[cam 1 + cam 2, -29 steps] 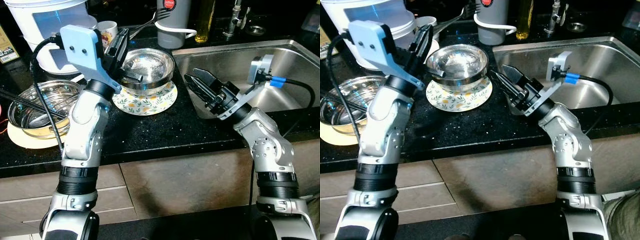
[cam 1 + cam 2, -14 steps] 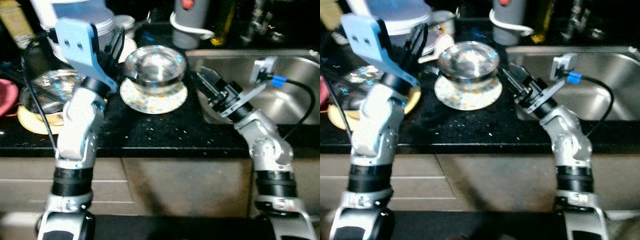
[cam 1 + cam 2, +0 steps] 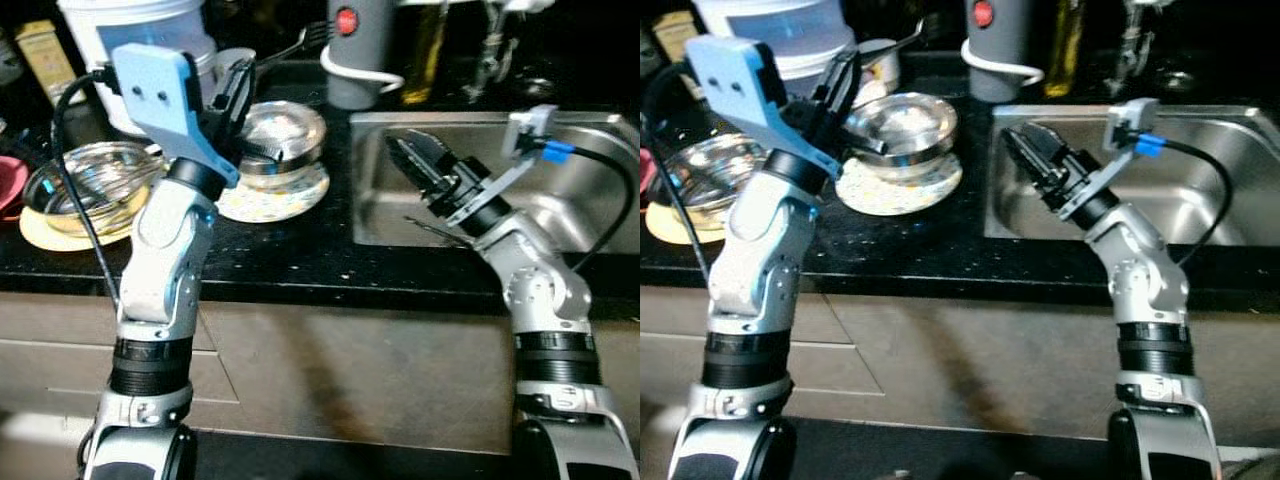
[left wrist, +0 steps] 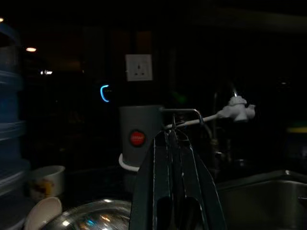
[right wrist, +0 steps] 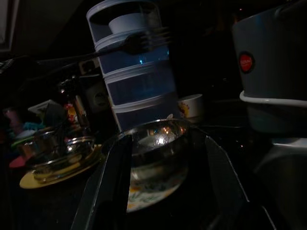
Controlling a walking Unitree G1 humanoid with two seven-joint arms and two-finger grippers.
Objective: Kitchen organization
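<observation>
The left gripper (image 3: pixel 240 95) is raised over the black counter (image 3: pixel 300 250) just beside the rim of a steel bowl (image 3: pixel 282 130); in the left wrist view its two black fingers (image 4: pixel 168 191) lie pressed together with the handle of a fork between them, the bowl's rim shining just below them. The right gripper (image 3: pixel 412 155) hangs over the near left corner of the steel sink (image 3: pixel 560 205), pointed toward the bowl; in the right wrist view its fingers (image 5: pixel 112 177) stand wide apart and hold nothing, with the bowl framed between them but well ahead of the tips. The steel bowl sits upright on a flowered plate (image 3: pixel 270 200) on the counter, left of the sink. Farther left a second, shallower steel bowl (image 3: pixel 85 180) rests on a yellow plate (image 3: pixel 50 230), with what look like thin dark sticks lying across it. Behind the bowls stand a tall white and blue stacked container (image 3: pixel 130 40), a small white cup (image 3: pixel 232 62) and a grey jug with a red button (image 3: pixel 360 50). A bottle of yellow liquid (image 3: pixel 425 50) and the tap (image 3: pixel 490 50) stand along the back edge by the sink
</observation>
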